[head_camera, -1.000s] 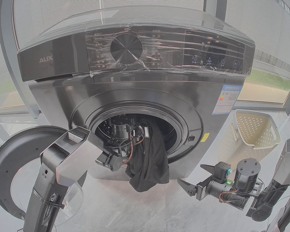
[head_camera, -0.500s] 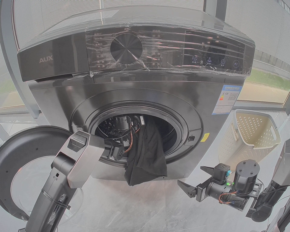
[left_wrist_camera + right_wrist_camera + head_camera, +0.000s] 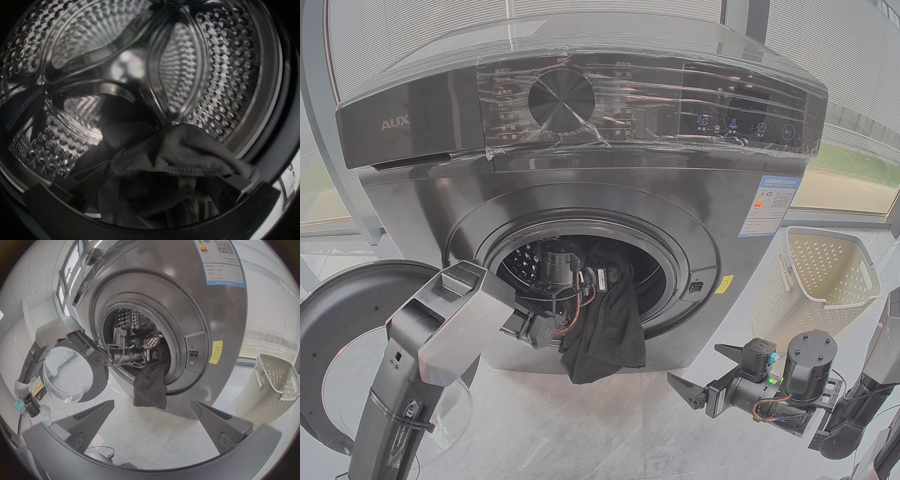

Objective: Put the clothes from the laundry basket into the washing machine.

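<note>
Half the black garment (image 3: 609,331) hangs out of the washing machine (image 3: 675,200), below the left gripper (image 3: 150,187); the rest lies across its spread fingers (image 3: 237,187). Right gripper (image 3: 697,362), also apart, sits farther away

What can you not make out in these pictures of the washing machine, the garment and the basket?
Laundry basket bottom, head view: hidden behind the basket's own front wall, so leftover clothes cannot be ruled out.
Black garment top end, head view: hidden behind the left arm's wrist.
Drum floor, left wrist view: covered by the garment and dark.
</note>
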